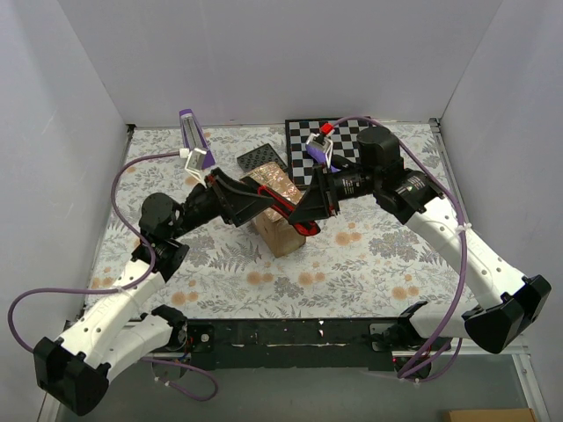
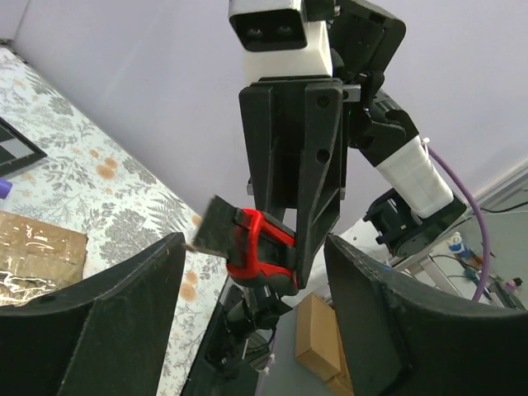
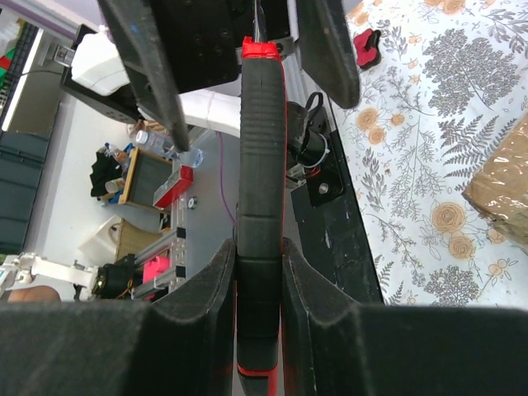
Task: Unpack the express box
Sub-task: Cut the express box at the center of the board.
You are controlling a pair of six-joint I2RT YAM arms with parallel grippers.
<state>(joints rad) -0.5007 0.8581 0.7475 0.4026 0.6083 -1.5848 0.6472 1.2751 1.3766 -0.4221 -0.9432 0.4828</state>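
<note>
The express box, a small brown carton with glossy tape on top, stands mid-table under both grippers; one corner shows in the left wrist view and one at the edge of the right wrist view. My right gripper is shut on a red and black utility knife, held above the box. My left gripper faces it, jaws open on either side of the knife's front end, and neither finger touches the knife.
A black-and-white chessboard lies at the back right with a purple object on it. A black textured pad lies behind the box. A purple and white tool sits at the back left. White walls close three sides.
</note>
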